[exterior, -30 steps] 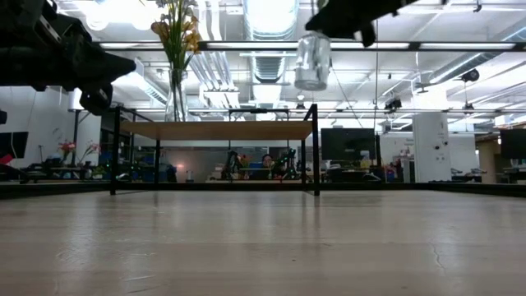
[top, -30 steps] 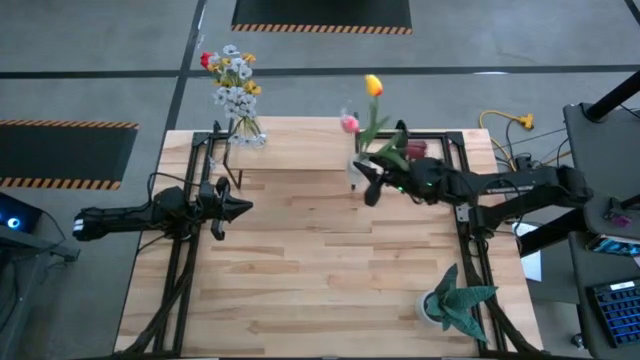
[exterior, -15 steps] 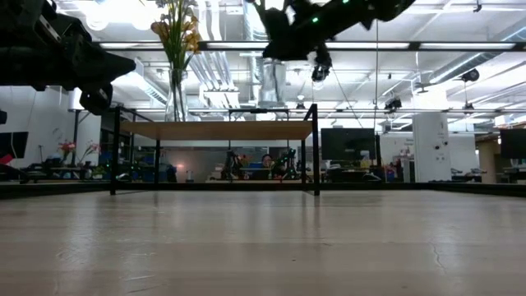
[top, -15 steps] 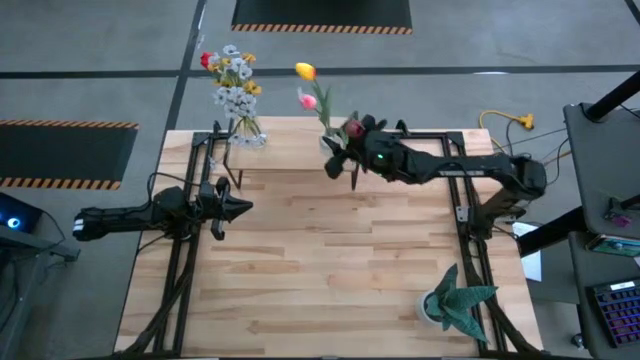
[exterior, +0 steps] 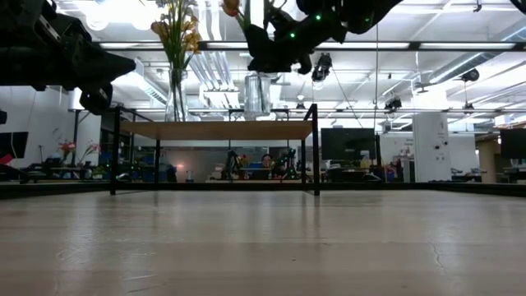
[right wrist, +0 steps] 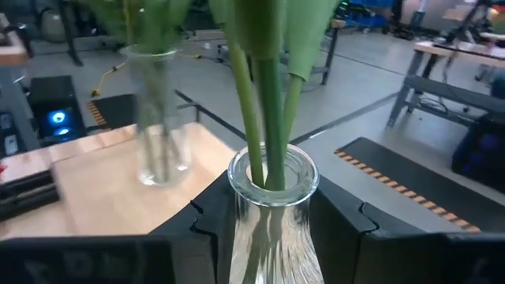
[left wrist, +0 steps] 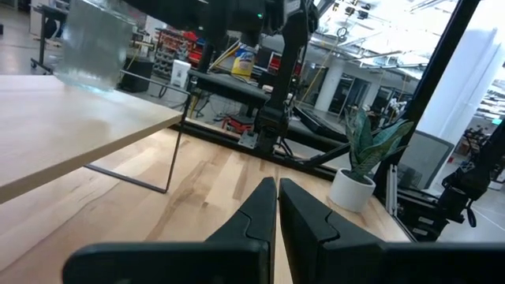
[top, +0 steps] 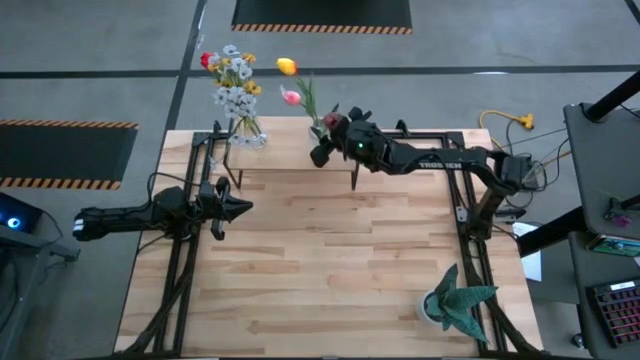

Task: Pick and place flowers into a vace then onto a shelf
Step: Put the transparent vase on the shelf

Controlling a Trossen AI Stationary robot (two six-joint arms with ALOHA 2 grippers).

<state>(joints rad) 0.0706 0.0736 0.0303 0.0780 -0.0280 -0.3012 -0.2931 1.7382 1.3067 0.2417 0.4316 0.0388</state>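
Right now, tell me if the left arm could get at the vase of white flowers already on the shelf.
Probably yes. The left gripper hangs shut over the table in front of the shelf, with nothing between it and that vase. The right gripper, holding the tulip vase, is farther along the shelf.

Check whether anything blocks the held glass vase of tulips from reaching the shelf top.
Nothing visible does. The right gripper holds the clear glass vase above the pale wooden shelf board; the other glass vase of mixed flowers stands apart at its left end.

Yellow and pink flowers (top: 291, 82) stand in a clear vase (right wrist: 272, 217) above the pale shelf (exterior: 215, 129).
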